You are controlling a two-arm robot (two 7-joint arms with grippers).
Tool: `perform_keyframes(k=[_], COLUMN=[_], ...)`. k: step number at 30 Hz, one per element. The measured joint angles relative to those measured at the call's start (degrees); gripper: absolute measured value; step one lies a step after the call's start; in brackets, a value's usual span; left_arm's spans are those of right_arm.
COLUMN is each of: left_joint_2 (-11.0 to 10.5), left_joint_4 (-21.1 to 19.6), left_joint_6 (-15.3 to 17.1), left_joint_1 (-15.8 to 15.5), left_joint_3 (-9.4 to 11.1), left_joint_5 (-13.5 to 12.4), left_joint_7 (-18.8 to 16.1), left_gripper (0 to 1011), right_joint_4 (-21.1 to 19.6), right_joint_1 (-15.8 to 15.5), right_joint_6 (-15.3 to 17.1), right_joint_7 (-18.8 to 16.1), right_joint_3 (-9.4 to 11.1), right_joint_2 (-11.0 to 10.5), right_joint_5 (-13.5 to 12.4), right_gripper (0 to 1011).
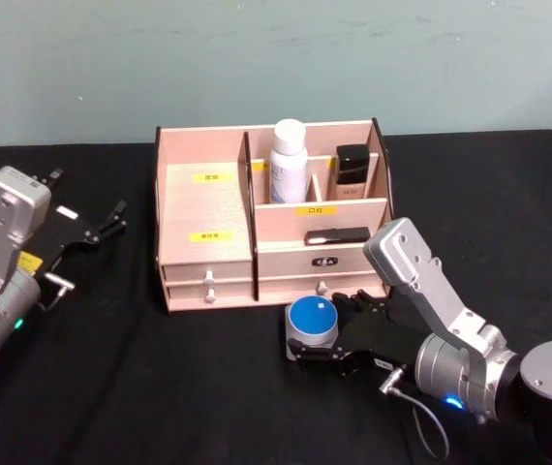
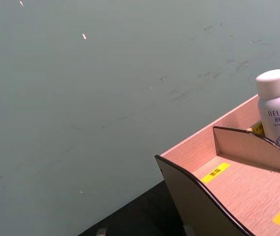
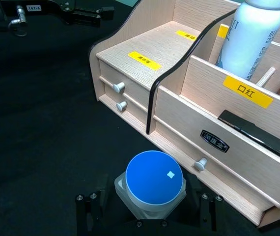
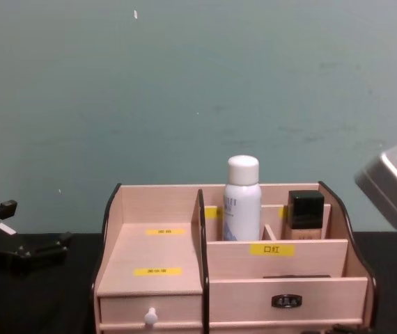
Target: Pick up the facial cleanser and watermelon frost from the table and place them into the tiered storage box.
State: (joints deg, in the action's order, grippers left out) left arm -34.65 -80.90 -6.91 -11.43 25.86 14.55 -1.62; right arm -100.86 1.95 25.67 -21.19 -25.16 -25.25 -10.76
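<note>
Silver arms, grey cable; black right gripper

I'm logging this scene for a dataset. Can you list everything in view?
storage box: one, light wood with dark edges, middle of the table.
white bottle: one, white, upright in a rear compartment.
dark-capped bottle: one, black cap, rear right compartment.
flat black item: one, black, lying in the front right compartment.
jar: one, blue lid, on the table in front of the box.
table: one, black.
wall: one, teal, behind.
left hand: one, open, empty, left of the box.
right hand: one, open around the jar.
</note>
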Motion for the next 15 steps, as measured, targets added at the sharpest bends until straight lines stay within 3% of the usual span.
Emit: perform_keyframes(k=[15], left_joint_2=[0.0], left_joint_4=[0.0], left_joint_6=[0.0], left_joint_1=[0.0], left_joint_3=[0.0], left_joint_5=[0.0], left_joint_7=[0.0], left_gripper=[1009], right_joint_4=[1.4], right_joint_1=[0.7], right_joint_6=[-0.3], right_joint_7=[-0.1], right_joint_3=[-0.2], right_joint_2=[1.1], right_joint_5=[1.1], right_gripper=[1003])
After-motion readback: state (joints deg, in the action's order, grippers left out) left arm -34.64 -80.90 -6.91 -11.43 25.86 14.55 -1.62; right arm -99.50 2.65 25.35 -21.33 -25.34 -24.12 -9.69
